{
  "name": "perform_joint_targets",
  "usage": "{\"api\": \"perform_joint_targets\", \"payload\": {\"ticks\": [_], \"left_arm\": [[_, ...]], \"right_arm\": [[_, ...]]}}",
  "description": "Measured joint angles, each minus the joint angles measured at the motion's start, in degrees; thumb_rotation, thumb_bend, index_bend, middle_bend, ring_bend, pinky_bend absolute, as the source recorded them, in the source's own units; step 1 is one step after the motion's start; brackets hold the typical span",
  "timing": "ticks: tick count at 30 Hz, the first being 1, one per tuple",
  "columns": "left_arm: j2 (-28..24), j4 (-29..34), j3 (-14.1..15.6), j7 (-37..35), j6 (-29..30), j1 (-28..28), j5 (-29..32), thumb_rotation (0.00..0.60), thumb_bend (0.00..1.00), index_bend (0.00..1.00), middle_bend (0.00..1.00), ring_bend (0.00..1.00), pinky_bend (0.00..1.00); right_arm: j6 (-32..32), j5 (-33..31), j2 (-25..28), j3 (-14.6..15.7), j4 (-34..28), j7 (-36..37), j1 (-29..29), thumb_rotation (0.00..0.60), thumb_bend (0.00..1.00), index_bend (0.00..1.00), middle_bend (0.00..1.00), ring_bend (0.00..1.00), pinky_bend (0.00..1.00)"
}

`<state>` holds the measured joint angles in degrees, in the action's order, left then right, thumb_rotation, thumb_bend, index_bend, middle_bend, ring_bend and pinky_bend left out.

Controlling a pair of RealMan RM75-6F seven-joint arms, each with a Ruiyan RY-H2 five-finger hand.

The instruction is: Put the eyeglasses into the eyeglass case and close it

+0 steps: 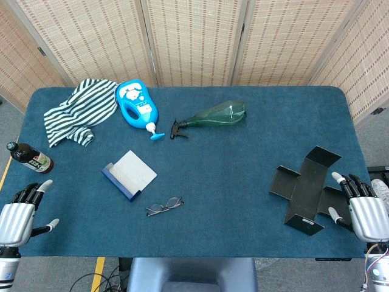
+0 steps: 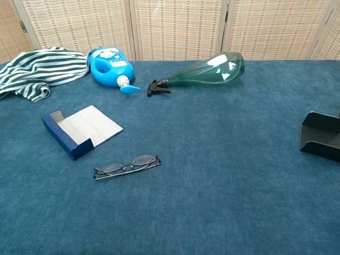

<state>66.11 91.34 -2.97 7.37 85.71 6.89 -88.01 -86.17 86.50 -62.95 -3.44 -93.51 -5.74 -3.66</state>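
2 robot hands at near tabletop corners: left robot hand and right robot hand, fingers apart, holding nothing. Eyeglasses folded flat on tabletop, just beside open blue eyeglass case.

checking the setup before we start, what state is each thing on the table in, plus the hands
eyeglasses: folded, lying flat on the table, outside the case
eyeglass case: open, nothing in it
green spray bottle: lying on its side
blue bottle: lying down
striped cloth: crumpled
dark bottle: standing upright at the table's edge
black cardboard box: unfolded flat
left hand: open, holding nothing
right hand: open, holding nothing
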Motion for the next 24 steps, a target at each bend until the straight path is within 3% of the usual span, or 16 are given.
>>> {"api": "perform_joint_targets", "payload": {"ticks": [1, 5, 9, 12, 15, 18, 24], "left_arm": [[0.0, -0.2, -0.2, -0.4, 0.2, 0.4, -0.7, 0.6, 0.17, 0.15, 0.28, 0.3, 0.38], [-0.1, -0.5, -1.0, -2.0, -0.2, 2.6, -3.2, 0.6, 0.18, 0.17, 0.54, 0.51, 0.62], [-0.7, -0.3, -1.3, -3.3, -3.4, 5.8, -5.0, 0.6, 0.3, 0.22, 0.8, 0.73, 0.87], [-1.0, -0.7, -1.4, -4.2, -7.4, 8.9, -6.3, 0.6, 0.38, 0.24, 0.93, 0.88, 0.99], [-1.1, -1.1, -1.3, -4.8, -12.4, 12.1, -6.9, 0.6, 0.47, 0.25, 0.99, 0.97, 1.0], [-1.0, -1.4, -1.2, -5.3, -18.1, 15.5, -6.9, 0.6, 0.52, 0.25, 1.0, 0.99, 1.0], [1.0, -2.7, -1.3, -5.4, -27.9, 21.8, -4.7, 0.6, 0.54, 0.24, 1.0, 1.0, 1.0]], "right_arm": [[0.0, 0.0, 0.1, -0.1, -0.1, -0.2, -0.1, 0.6, 0.28, 0.1, 0.18, 0.15, 0.21], [0.3, 0.1, 0.2, -0.3, -0.4, -0.5, -0.5, 0.6, 0.28, 0.1, 0.19, 0.15, 0.21], [0.8, 0.2, 0.5, -0.5, -0.8, -1.1, -0.9, 0.6, 0.28, 0.1, 0.19, 0.15, 0.21], [1.1, -0.1, 0.8, -0.6, -1.1, -1.4, -1.1, 0.6, 0.28, 0.1, 0.19, 0.15, 0.21], [1.2, -0.5, 1.0, -0.7, -1.3, -1.7, -1.1, 0.6, 0.28, 0.1, 0.2, 0.15, 0.21], [1.3, -0.9, 1.0, -0.8, -1.5, -2.0, -1.0, 0.6, 0.28, 0.1, 0.2, 0.15, 0.21], [1.6, -1.6, 1.0, -0.9, -1.7, -2.2, -1.0, 0.6, 0.28, 0.1, 0.2, 0.15, 0.21]]}}
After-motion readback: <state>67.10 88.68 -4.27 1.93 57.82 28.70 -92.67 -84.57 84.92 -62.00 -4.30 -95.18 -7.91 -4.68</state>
